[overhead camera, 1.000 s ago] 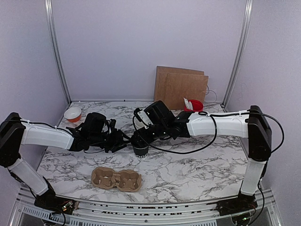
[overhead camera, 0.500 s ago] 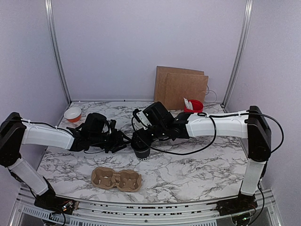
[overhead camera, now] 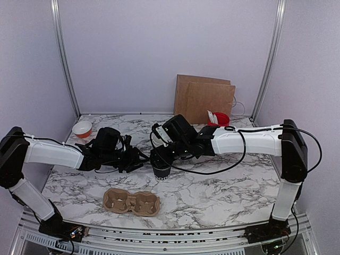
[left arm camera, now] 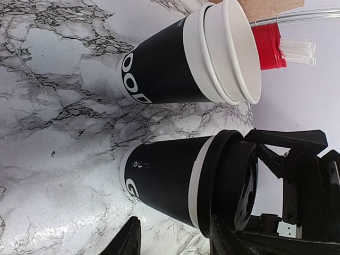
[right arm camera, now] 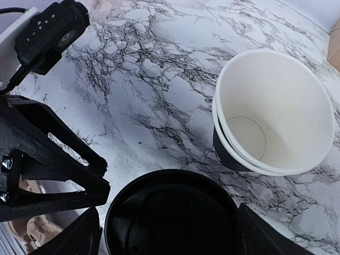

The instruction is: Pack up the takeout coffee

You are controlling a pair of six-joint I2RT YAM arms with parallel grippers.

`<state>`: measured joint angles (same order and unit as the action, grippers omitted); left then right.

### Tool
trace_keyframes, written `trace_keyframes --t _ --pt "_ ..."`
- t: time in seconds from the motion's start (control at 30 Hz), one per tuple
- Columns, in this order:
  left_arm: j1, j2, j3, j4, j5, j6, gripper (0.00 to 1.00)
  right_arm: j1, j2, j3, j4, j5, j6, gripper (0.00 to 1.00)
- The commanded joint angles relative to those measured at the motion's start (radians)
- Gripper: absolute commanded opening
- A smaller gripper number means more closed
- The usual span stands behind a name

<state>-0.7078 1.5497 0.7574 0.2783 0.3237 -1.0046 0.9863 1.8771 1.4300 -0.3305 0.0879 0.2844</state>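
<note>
Top external view: fixed, high behind the near edge, facing forward and down, distant enough to cover the whole desk (overhead camera: pixel 223 194). Left wrist view: close, rolled sideways, level with the lidded black cup (left arm camera: pixel 159 183). Right wrist view: close, looking down onto its lid (right arm camera: pixel 170 218). Both wrist views share the open stacked cups (left arm camera: pixel 159 71).

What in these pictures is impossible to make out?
- Lidded cup's contents: lid covers it, every view.
- Its lettering, left wrist view: curves out of sight.
- Right gripper's hold on the lid, right wrist view: fingers cut off by bottom edge.
- Red cup's utensils, top view: too small.
</note>
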Motion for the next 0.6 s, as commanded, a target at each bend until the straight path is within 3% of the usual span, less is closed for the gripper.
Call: trace_keyframes --t 0.0,0.57 --pt "0.000 -0.028 0.009 -0.015 0.006 0.009 0.45 0.009 -0.049 0.046 -0.039 -0.002 0.034 0.85" --pt "-0.006 -0.011 0.023 -0.015 0.014 0.011 0.45 0.019 -0.035 0.015 -0.054 0.069 0.006 0.83"
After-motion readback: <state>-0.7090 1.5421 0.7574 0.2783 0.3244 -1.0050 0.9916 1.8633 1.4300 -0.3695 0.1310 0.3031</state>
